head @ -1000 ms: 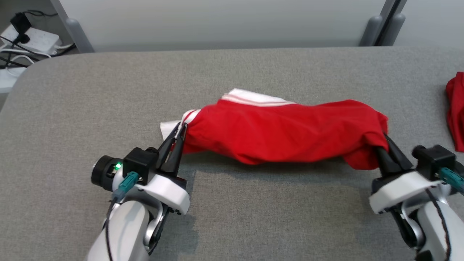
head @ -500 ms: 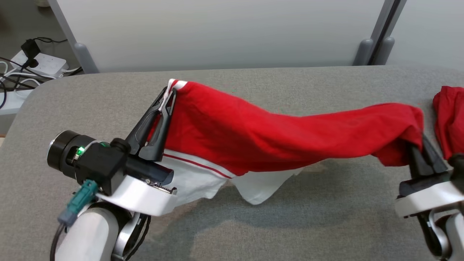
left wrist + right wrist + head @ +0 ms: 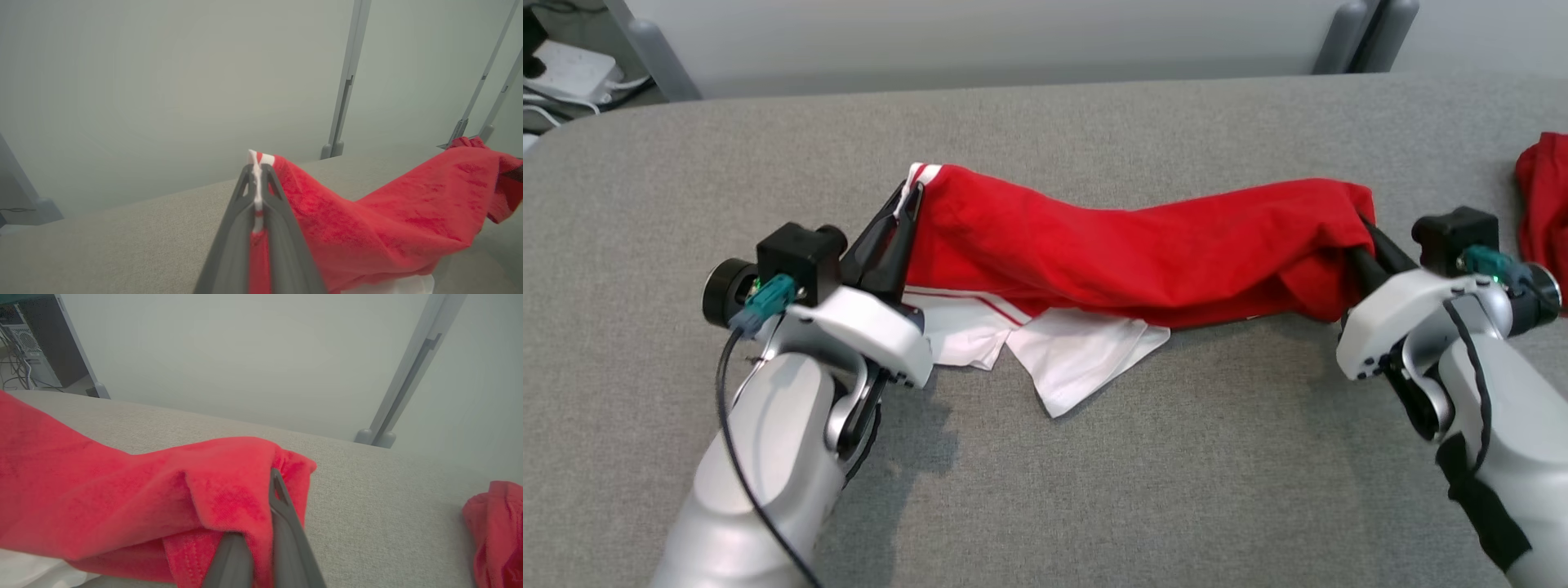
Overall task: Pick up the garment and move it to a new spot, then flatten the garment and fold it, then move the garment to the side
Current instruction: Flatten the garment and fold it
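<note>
Left gripper (image 3: 908, 196), right gripper (image 3: 1364, 224): each clamped on the garment (image 3: 1143, 253)
Pull taut and level (its middle sags); lower evenly onto the table (image 3: 1094, 490).

The left gripper (image 3: 257, 168) pinches the white-striped edge of the red garment (image 3: 388, 220) between its dark fingers. The cloth sags away to the right above the grey desk (image 3: 122, 241), with a pale partition (image 3: 163, 81) and a grey post (image 3: 345, 81) behind.

Soft, even light — faint shadows, wrist views hazy.
</note>
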